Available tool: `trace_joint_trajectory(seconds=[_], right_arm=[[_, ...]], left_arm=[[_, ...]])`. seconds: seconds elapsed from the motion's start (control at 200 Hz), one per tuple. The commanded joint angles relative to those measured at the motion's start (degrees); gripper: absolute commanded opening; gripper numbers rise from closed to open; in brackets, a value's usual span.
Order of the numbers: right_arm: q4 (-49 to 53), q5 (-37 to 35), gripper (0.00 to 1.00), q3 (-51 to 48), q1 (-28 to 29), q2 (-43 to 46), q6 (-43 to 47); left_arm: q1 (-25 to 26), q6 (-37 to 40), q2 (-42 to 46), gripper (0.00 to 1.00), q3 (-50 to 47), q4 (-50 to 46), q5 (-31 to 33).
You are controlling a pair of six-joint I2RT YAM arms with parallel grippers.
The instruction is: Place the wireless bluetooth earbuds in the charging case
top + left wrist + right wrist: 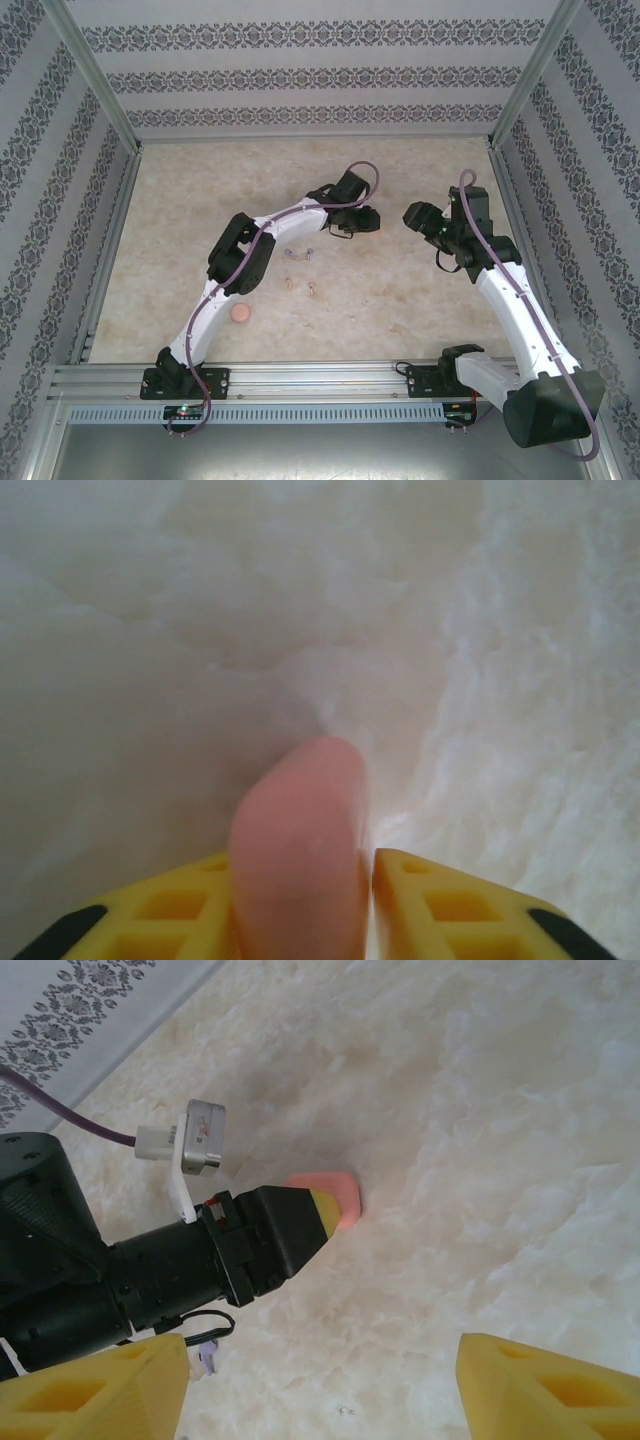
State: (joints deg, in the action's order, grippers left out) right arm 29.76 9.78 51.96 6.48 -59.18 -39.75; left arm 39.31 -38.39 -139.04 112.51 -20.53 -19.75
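My left gripper (300, 880) has its jaws grasping the pink case (300, 840) between them. My right gripper (320, 1390) stands released, jaws wide; the earbuds (300, 270) lie well apart from both.

left arm (250, 250) across centre, open table (400, 300) right

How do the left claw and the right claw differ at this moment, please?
The left claw stands narrow, the right claw wide. The left claw has the pink case between its fingers; the right claw has bare table between its own. Both have yellow fingers.
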Motion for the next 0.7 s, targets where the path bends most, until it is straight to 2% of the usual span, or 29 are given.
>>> trace_joint_trajectory(seconds=[0.0,0.11,0.14,0.275,0.29,0.32,0.495,0.699], right_arm=[[0.74,0.94,0.72,0.05,-0.57,1.09,1.25],[1.51,1.31,0.74,0.69,-0.68,1.31,1.25],[1.76,1.43,0.75,0.89,-0.7,1.43,1.25],[3.3,1.54,0.79,1.55,-0.94,2.28,1.29],[3.43,1.51,0.79,1.54,-0.99,2.45,1.33],[3.71,1.4,0.82,1.63,-0.94,2.78,1.34],[5.13,0.7,0.84,1.13,-1.17,4.77,1.08],[6.36,-0.83,0.84,-0.3,-1.21,8.04,0.72]], left_arm=[[0.15,-0.29,-1.27,0.42,2.17,-9.38,5.37],[-0.1,0.27,-1.67,0.49,4.06,-13.61,8.32],[-0.11,0.27,-1.64,0.55,4.28,-14.3,9.06],[-0.46,1.29,-1.3,0.6,5.32,-16.64,11.22],[-0.49,1.4,-1.17,0.66,5.47,-16.91,11.37],[-0.63,1.66,-1.07,0.69,5.85,-17.31,11.54],[-0.88,3.71,0.64,0.71,6.8,-18.57,13.71],[-0.9,8.54,9.61,0.72,2.86,-15.34,17.75]])
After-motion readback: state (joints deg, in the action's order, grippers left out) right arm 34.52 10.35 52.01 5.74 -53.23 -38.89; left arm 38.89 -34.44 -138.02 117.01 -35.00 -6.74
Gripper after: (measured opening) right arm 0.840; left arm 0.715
